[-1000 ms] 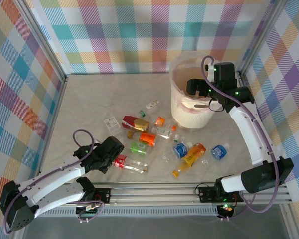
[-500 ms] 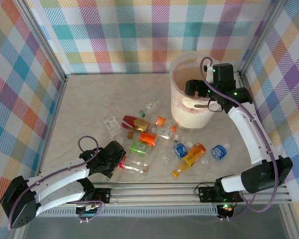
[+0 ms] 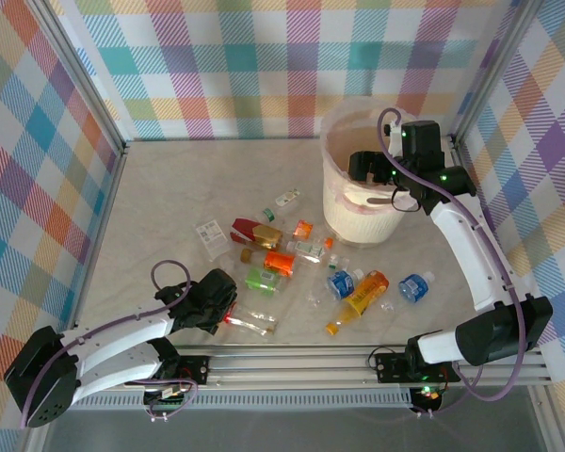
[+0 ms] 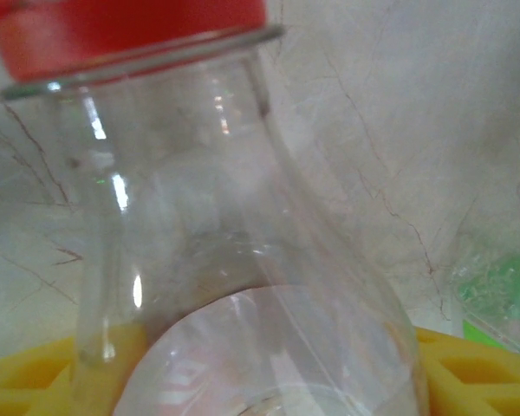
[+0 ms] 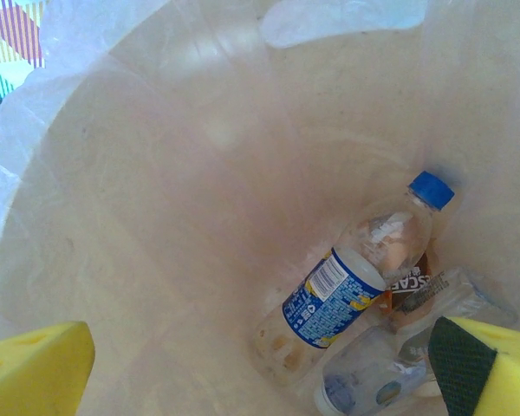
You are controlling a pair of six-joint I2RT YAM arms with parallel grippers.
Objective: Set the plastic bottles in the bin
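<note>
Left jaws straddle a red-capped clear bottle [image 4: 243, 217], one yellow pad [image 4: 30, 381] on each side, but I can't tell if they're pinching it. Its long axis runs straight out between the pads, cap nearest. It lies flat on the tabletop [image 3: 169, 198], well off the bin's [image 3: 344, 224] near-left, so the left arm's nearer. Right jaws gape empty over the bin, dropped bottles [image 5: 334, 299] inside.

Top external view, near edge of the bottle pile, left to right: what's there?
left gripper → clear red-capped bottle → orange-labelled bottle → far-right blue-labelled bottle
</note>
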